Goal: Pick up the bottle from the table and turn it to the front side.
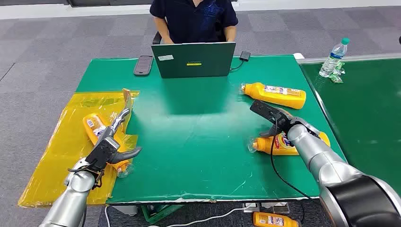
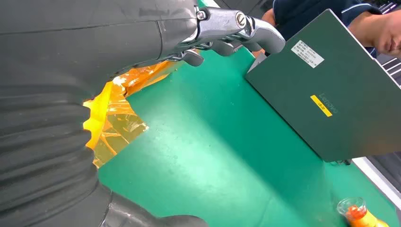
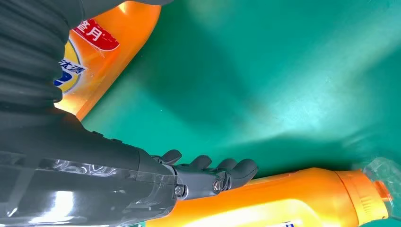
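Observation:
An orange detergent bottle (image 1: 279, 144) lies on its side on the green table (image 1: 198, 142) at the right, its label (image 3: 94, 42) facing up. My right hand (image 1: 272, 118) hovers just above it with fingers (image 3: 213, 172) stretched out and nothing in its grasp. A second orange bottle (image 1: 274, 93) (image 3: 293, 198) lies farther back. At the left, a third orange bottle (image 1: 97, 127) lies on a yellow plastic sheet (image 1: 71, 142). My left hand (image 1: 111, 142) is over it, fingers (image 2: 236, 28) extended and thumb apart, gripping nothing.
A person sits behind an open laptop (image 1: 194, 59) (image 2: 321, 90) at the table's far edge, with a black phone (image 1: 143, 65) to its left. A water bottle (image 1: 334, 57) stands on the neighbouring table. Another orange bottle (image 1: 272, 220) lies on the floor.

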Controlling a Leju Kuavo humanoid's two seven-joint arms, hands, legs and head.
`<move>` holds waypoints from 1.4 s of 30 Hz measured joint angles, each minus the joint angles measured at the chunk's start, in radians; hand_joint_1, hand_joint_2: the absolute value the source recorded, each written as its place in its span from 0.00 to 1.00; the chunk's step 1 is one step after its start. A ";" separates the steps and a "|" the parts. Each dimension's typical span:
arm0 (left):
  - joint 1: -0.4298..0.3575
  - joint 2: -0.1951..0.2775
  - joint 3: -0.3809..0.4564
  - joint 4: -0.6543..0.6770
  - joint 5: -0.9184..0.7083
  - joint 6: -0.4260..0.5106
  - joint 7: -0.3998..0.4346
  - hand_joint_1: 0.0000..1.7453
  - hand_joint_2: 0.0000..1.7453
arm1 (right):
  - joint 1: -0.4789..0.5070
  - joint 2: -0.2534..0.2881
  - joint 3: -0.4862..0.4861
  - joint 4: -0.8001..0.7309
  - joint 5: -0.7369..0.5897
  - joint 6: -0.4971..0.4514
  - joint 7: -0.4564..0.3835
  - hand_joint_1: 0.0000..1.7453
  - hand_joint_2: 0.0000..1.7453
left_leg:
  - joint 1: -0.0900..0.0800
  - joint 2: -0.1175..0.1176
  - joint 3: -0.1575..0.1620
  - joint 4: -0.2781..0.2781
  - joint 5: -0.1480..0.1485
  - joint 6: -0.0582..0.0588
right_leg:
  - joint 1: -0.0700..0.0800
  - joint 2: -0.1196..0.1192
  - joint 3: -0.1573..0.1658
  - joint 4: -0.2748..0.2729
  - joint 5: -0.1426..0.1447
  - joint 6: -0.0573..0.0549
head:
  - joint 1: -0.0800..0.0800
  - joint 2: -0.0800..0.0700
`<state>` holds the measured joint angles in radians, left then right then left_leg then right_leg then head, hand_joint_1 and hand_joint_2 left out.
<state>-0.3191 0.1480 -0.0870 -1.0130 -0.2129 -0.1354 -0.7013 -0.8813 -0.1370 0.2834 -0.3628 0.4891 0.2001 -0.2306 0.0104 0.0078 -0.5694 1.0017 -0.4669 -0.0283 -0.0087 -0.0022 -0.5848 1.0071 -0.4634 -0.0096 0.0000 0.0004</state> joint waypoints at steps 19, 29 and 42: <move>0.003 0.000 0.000 0.004 0.013 0.015 0.000 0.00 1.00 | 0.043 0.018 0.129 -0.083 -0.028 0.093 -0.129 0.00 1.00 | 0.000 0.000 0.000 0.000 0.000 0.000 | 0.000 0.000 0.000 0.000 0.000 0.000 | 0.000 0.000; 0.026 0.006 0.020 0.001 0.003 0.014 0.000 0.00 1.00 | 0.101 0.015 0.286 -0.245 -0.155 0.130 -0.091 0.00 1.00 | 0.000 0.000 0.000 0.000 0.000 0.000 | 0.000 0.000 -0.001 0.000 0.000 0.000 | 0.000 0.000; 0.044 0.006 0.048 -0.007 -0.018 0.010 0.000 0.00 1.00 | 0.105 -0.029 0.407 -0.303 -0.254 0.090 -0.067 0.00 1.00 | 0.000 0.000 0.000 0.000 0.000 0.000 | 0.000 0.000 -0.001 0.000 0.000 0.000 | 0.000 0.000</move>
<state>-0.2753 0.1541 -0.0391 -1.0200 -0.2304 -0.1257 -0.7015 -0.7758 -0.1657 0.6901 -0.6662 0.2354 0.2898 -0.2976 0.0104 0.0079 -0.5698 1.0016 -0.4669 -0.0283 -0.0086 -0.0021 -0.5854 1.0071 -0.4636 -0.0097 0.0000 0.0001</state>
